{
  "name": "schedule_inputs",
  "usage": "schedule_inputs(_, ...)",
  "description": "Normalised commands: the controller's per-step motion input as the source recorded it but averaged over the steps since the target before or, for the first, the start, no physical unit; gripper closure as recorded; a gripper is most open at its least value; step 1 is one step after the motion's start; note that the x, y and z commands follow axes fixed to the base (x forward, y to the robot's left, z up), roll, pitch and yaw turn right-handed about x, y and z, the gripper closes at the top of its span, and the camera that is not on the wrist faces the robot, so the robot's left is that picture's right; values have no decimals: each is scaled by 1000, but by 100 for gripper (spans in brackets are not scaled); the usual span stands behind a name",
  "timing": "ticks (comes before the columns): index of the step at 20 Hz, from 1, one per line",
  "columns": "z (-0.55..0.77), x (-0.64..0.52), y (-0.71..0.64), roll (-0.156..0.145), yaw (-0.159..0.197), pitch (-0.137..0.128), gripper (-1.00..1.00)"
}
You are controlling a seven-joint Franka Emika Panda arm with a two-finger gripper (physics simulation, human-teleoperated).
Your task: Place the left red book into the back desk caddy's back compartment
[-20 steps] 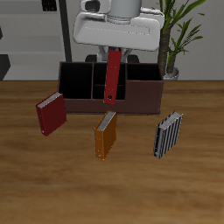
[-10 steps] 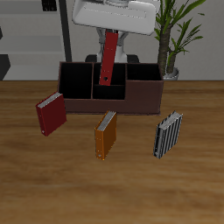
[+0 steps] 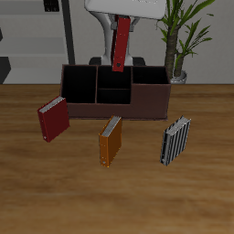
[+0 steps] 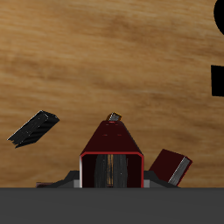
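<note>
My gripper point(image 3: 123, 16) is shut on the upper end of the left red book point(image 3: 120, 46), a thin bright-red hardcover. The book hangs nearly upright, slightly tilted, in the air above the back desk caddy point(image 3: 146, 102), a long low reddish-brown box. Its lower end is over the divided middle section, just above the back compartment point(image 3: 114, 76), a small black-lined cell, and clear of it. In the wrist view the held book point(image 4: 111, 149) is seen end-on between my fingers.
A darker maroon book point(image 3: 53, 119) leans on the table in front of one end of the caddy. An orange book point(image 3: 111, 140) and a black-and-white striped book point(image 3: 175, 140) stand nearer the front edge. A potted plant point(image 3: 179, 41) stands behind the caddy.
My gripper has risen with the red book. The book's lower end has come up and back from in front of the caddy's front wall to the rear rim of its middle section.
</note>
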Motion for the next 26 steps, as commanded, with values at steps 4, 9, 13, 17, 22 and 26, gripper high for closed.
schedule_inputs(4, 97, -319, 34, 0, 23, -15, 100)
schedule_inputs(9, 166, -304, -21, -16, 3, -24, 100)
schedule_inputs(13, 85, -437, 45, -24, 21, -10, 100)
schedule_inputs(17, 89, -485, 32, -28, -21, -29, 100)
schedule_inputs(22, -5, -318, -53, -15, -21, -13, 100)
schedule_inputs(26, -90, -227, 32, 13, -16, 13, 100)
